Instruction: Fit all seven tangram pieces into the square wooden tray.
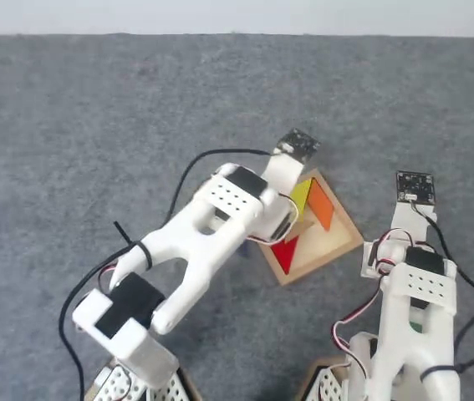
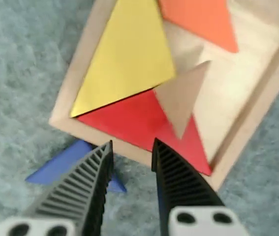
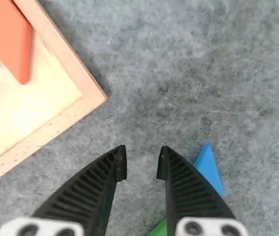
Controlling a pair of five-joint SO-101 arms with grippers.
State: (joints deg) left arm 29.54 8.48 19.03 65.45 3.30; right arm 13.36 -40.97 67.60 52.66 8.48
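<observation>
The square wooden tray [image 1: 338,247] lies right of the table's middle, turned like a diamond. In it are a yellow triangle [image 2: 129,59], an orange parallelogram [image 2: 203,19] and a red triangle [image 2: 139,123], with a tan triangular shape [image 2: 181,96] partly over the red one. My left gripper [image 2: 133,147] hangs open over the tray's rim by the red triangle, nothing between its fingers. A dark blue piece [image 2: 63,164] lies on the felt just outside that rim. My right gripper [image 3: 142,157] is open above bare felt beside a tray corner [image 3: 87,96], with a light blue piece [image 3: 208,167] and a green piece [image 3: 156,228] close to it.
Grey felt covers the whole table [image 1: 94,125]. The left arm [image 1: 211,225] stretches from the front edge over the tray's left side and hides part of it. The right arm [image 1: 416,292] stands just right of the tray.
</observation>
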